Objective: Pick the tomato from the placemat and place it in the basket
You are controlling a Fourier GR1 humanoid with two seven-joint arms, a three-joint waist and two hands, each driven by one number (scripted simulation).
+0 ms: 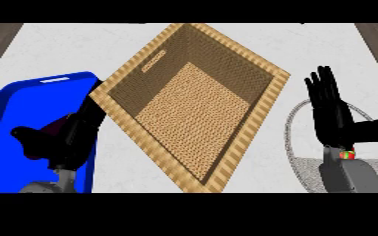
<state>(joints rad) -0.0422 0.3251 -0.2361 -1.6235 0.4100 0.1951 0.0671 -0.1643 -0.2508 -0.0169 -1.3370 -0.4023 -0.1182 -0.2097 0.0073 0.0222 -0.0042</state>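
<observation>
Tomato (pixel 347 154) barely peeks by right hand (pixel 331 120), fingers straight & together; prob. soft, smooth, light; cup its sides.

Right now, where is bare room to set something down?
Bare counter lies at top left, above the blue tray, and at top right, above the right hand. Inside the basket the floor is bare too. Crowded: the left hand over the tray, the right hand over the grey mat.
</observation>
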